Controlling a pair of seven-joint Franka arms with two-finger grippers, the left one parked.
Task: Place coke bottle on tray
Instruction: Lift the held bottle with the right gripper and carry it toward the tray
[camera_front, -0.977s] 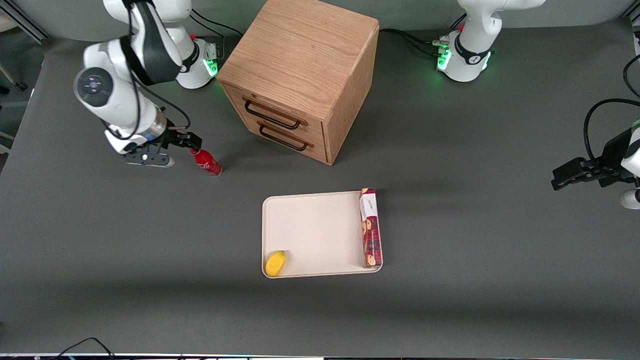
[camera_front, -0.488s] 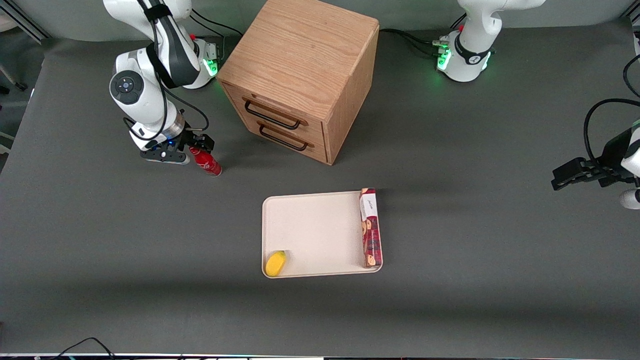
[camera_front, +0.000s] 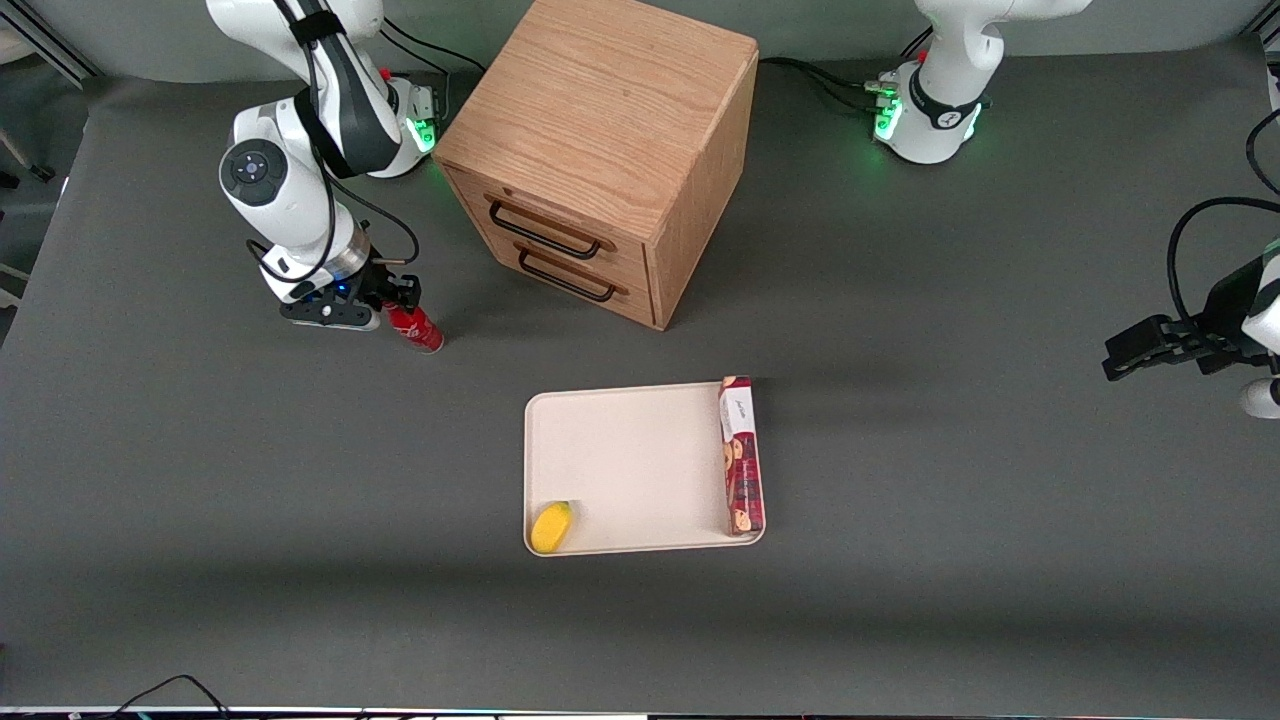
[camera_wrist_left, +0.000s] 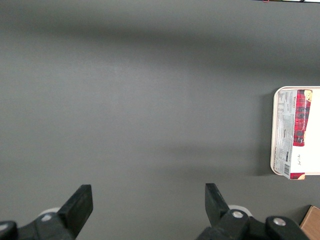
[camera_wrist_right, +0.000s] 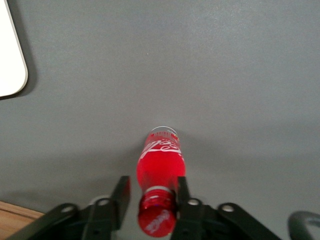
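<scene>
The surface (camera_front: 900, 620) was a dark grey mat carrying a wooden two-drawer cabinet (camera_front: 600, 150), a cream-white tray (camera_front: 630, 460) and the coke bottle (camera_front: 415, 328). The tray already held a long dark-red cookie box (camera_front: 741, 455) along one short rim and a small yellow object (camera_front: 551, 527) in a corner nearest the front camera.

My claw (camera_front: 392, 298) was positioned at the working arm's end of the surface, low over the mat, beside the cabinet. The coke bottle (camera_wrist_right: 161, 185) stood on the surface, roughly upright in the wrist view and slightly tilted in the front view. Its red cap (camera_wrist_right: 156, 216) and narrow neck lay directly between my two fingers (camera_wrist_right: 120, 197); the wider body extended below them toward the mat. The long axis of the bottle therefore ran along my approach line.

The fingers were slightly apart, one on each side of the neck, very close to it. I could not confirm firm contact, so I judged the claw as not yet clamped. The bottle rested on the mat, well apart from the tray.

The tray lay nearer the front camera and toward the parked arm's end. The free central area of the tray appeared sufficient for the bottle.
</scene>
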